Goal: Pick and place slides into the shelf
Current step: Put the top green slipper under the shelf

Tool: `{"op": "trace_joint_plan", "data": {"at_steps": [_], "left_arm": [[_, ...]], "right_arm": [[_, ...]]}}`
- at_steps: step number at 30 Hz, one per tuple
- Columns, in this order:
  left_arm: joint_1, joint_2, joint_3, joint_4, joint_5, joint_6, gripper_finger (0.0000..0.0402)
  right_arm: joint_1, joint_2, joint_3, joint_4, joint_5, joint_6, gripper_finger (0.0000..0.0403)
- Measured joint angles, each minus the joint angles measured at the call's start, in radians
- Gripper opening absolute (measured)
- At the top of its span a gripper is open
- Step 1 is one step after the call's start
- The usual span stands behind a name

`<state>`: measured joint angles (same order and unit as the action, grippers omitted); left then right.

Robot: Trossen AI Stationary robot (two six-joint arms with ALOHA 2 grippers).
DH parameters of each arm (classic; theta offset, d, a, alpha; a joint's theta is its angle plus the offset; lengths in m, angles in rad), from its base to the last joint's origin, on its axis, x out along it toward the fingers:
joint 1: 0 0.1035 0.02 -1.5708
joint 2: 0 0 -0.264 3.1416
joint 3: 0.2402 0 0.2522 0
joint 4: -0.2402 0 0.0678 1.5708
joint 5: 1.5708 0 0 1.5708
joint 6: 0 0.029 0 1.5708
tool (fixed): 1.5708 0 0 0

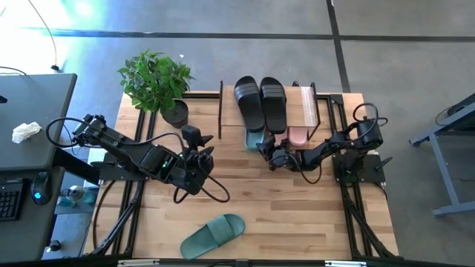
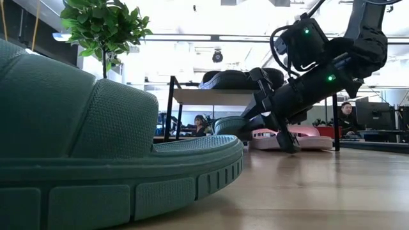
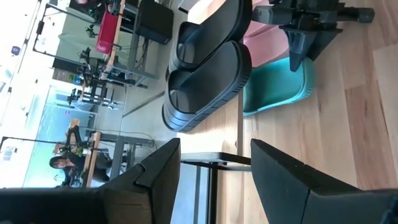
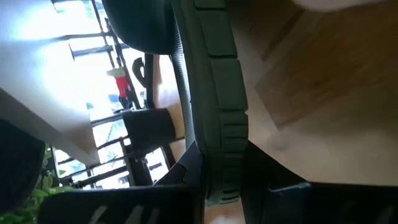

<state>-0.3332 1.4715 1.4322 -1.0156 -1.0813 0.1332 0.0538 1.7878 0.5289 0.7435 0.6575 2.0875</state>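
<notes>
Right end effector [image 1: 269, 150] is clamped on a dark green slide [image 1: 254, 139] at the shelf [image 1: 306, 104] mouth; it should be pushed in level beneath the black slides [image 1: 260, 101], clear of the pink pair

We count two black slides [image 1: 260, 102] side by side on top of the one shelf [image 1: 308, 104] at the far side of the table. Two dark green slides show: one [image 1: 213, 236] lying alone near the front edge, the other [image 1: 254, 139] at the shelf's foot, mostly hidden. Of the pale pink slides [image 1: 297, 135], we can see pink beneath the shelf's right part, but cannot tell whether it is one or two. There is one potted plant [image 1: 157, 80] at the far left, and two arms.
</notes>
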Motion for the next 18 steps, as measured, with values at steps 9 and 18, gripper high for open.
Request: {"op": "trace_joint_plan", "data": {"at_steps": [9, 18], "left_arm": [[0.000, 0.000, 0.000, 0.003, 0.000, 0.001, 0.0179], [0.000, 0.000, 0.000, 0.004, 0.008, 0.001, 0.0179]], "right_arm": [[-0.020, -0.002, 0.000, -0.014, -0.030, -0.002, 0.0030], [-0.008, -0.002, 0.000, -0.019, -0.014, -0.045, 0.0141]]}}
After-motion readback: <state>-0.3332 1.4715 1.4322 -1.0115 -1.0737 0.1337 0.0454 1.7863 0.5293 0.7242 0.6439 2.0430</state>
